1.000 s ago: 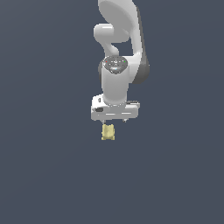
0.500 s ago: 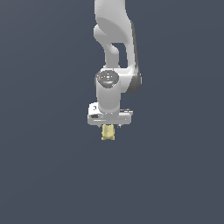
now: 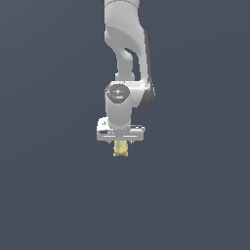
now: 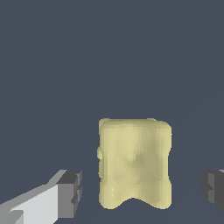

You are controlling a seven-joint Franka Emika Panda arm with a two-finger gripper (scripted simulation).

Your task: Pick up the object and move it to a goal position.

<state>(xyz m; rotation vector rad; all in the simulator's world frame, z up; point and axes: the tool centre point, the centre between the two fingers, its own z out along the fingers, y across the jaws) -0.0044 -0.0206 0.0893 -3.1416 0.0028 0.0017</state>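
Note:
The object (image 3: 120, 149) is a small pale yellow lumpy block, seen just under the white hand in the exterior view. My gripper (image 3: 120, 140) is right above it, and its fingers do not show clearly there. In the wrist view the object (image 4: 134, 164) stands between the two dark finger pads (image 4: 71, 192) of my gripper (image 4: 142, 192). A gap shows on each side, so the jaws are open around it and not touching it. The object is much narrower than the hand.
A plain dark grey-blue surface fills both views. The white arm (image 3: 126, 44) rises from the hand to the upper edge of the exterior view. No other objects or goal marker show.
The hand has come down lower toward the object while the arm's upper links shifted. The object has stayed in the same place.

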